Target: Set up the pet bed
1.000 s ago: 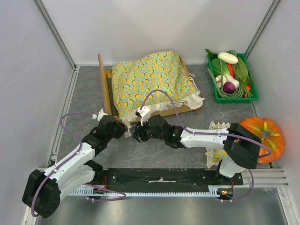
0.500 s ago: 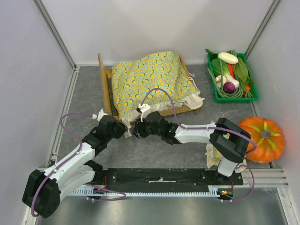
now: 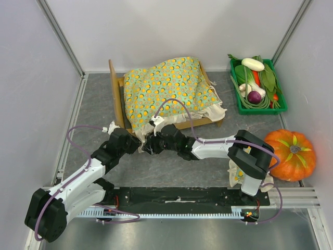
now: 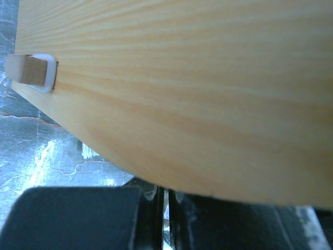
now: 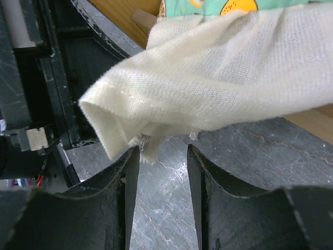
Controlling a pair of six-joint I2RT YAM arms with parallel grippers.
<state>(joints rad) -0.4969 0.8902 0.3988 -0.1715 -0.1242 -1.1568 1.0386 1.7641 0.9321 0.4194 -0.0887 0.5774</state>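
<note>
The pet bed (image 3: 115, 96) stands at the back middle, its tall light-wood headboard on the left. A green orange-dotted blanket (image 3: 166, 88) covers it, and its cream ruffle (image 3: 210, 112) hangs over the near side. My left gripper (image 3: 136, 144) is at the bed's near left corner. In the left wrist view its jaws (image 4: 166, 195) are shut with only a slit between them, under a wood panel of the bed (image 4: 182, 88). My right gripper (image 3: 151, 141) is open beside it. In the right wrist view (image 5: 162, 151) the cream ruffle (image 5: 208, 88) hangs at its fingertips.
A green crate (image 3: 258, 110) of vegetables stands at the back right. An orange pumpkin (image 3: 291, 153) lies at the right. A small cream ruffled cloth piece (image 3: 234, 172) lies by the right arm's base. Walls close off the left, back and right.
My right gripper has moved left and a little toward the bed, to the hanging ruffle at the near left corner. The left arm and the bed have not moved.
</note>
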